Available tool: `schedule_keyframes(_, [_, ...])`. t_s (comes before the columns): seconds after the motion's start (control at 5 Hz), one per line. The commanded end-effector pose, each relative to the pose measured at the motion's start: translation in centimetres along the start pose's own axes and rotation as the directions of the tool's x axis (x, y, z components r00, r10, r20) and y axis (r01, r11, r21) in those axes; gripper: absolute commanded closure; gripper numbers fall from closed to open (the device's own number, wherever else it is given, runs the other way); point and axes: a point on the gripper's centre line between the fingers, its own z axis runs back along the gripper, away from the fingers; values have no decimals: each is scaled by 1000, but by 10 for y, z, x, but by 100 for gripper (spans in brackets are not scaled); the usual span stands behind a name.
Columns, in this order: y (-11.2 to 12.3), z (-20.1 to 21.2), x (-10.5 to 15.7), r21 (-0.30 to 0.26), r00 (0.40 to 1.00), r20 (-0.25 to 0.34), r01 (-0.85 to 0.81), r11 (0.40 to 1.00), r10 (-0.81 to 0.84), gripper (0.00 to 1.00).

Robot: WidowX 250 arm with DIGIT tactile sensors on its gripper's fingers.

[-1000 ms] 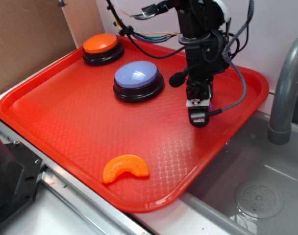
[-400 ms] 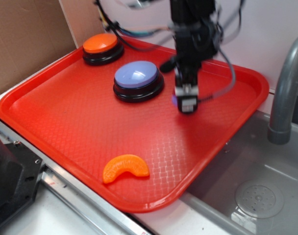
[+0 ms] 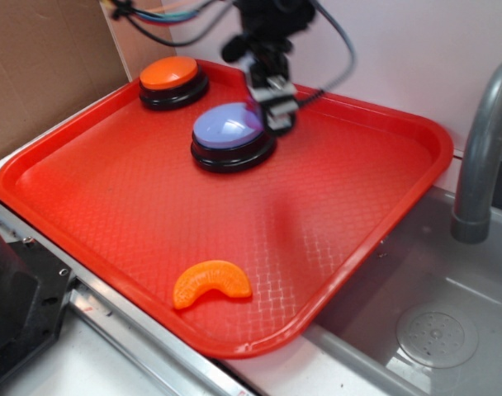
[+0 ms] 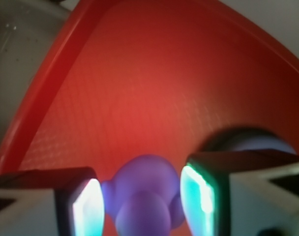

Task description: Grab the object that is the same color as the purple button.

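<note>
The duck (image 4: 142,196) is clamped between the gripper (image 4: 142,199) pads, lifted above the tray (image 4: 154,93); its facing can't be told, blurred. It's seen in both views. In ext. view the gripper is blurred beside the purple button (image 3: 229,128), duck partly hidden.

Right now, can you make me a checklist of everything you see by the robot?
Surface: red tray, textured.
Job's things: purple duck between the gripper's fingers, off the tray; purple button on the tray.
Clutter: orange button at the tray's far corner; orange slice near its front edge.
Grippers: gripper raised beside the purple button, shut on the duck.
Cables: bundle above the arm.
Surroundings: grey faucet, sink, cardboard.
</note>
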Motion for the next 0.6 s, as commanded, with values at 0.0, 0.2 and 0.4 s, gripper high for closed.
schedule_keyframes(0.0, [4, 61, -63, 43, 936, 3, -351, 935, 351, 100])
schedule_keyframes(0.2, [11, 62, -83, 50, 910, -23, -412, 910, 413, 100])
schedule_keyframes(0.4, [13, 58, -80, 92, 897, -100, -423, 901, 431, 100])
